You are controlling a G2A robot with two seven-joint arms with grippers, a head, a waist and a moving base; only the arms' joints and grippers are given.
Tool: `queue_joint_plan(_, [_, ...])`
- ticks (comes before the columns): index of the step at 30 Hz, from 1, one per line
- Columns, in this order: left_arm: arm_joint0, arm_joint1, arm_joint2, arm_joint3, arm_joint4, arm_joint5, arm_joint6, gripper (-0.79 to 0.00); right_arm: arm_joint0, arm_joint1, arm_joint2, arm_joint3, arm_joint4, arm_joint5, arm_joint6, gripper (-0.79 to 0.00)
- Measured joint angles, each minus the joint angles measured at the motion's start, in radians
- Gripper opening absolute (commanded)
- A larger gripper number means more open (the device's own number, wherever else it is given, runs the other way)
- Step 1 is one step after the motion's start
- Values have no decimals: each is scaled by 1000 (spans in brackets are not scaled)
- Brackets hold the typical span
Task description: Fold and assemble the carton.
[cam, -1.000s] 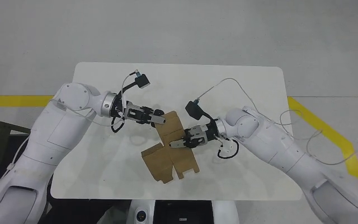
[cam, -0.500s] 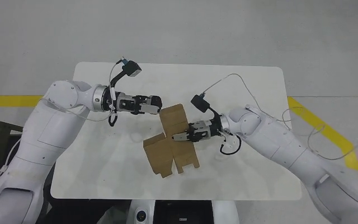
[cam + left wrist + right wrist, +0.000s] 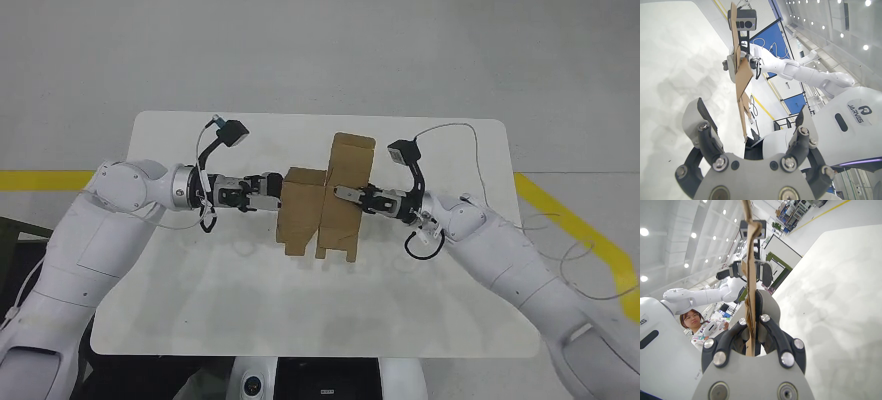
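You lifted the carton (image 3: 300, 210) up. Right gripper (image 3: 753, 302) pinches it, left gripper (image 3: 751, 105) is open. Next, grab and unfold it.

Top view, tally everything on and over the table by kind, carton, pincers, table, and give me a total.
carton: 1
pincers: 2 (left pincer, right pincer)
table: 1
Total: 4
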Motion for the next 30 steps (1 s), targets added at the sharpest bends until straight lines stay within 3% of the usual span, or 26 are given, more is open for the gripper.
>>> queue_joint_plan(8, [12, -13, 31, -12, 44, 10, 32, 0, -33, -18, 40, -4, -7, 32, -41, -785])
queue_joint_plan(9, [13, -14, 32, -10, 44, 14, 33, -34, -36, -20, 45, -3, -12, 35, -46, -785])
queue_joint_plan(10, [14, -15, 32, -8, 45, 21, 34, -142, -39, -22, 49, -2, -16, 37, -50, -785])
queue_joint_plan(11, [14, -15, 32, -7, 48, 27, 35, -431, -41, -23, 54, -2, -19, 39, -52, -785])
queue_joint_plan(15, [13, -18, 33, -2, 48, 48, 36, -785, -53, -30, 74, -3, -28, 49, -54, -785])
queue_joint_plan(29, [11, -29, 29, 29, 8, 94, 7, -785, -81, -52, 129, 1, -49, 68, -15, -785])
queue_joint_plan(30, [11, -30, 28, 29, 7, 96, 3, -785, -82, -53, 132, 2, -51, 70, -14, -705])
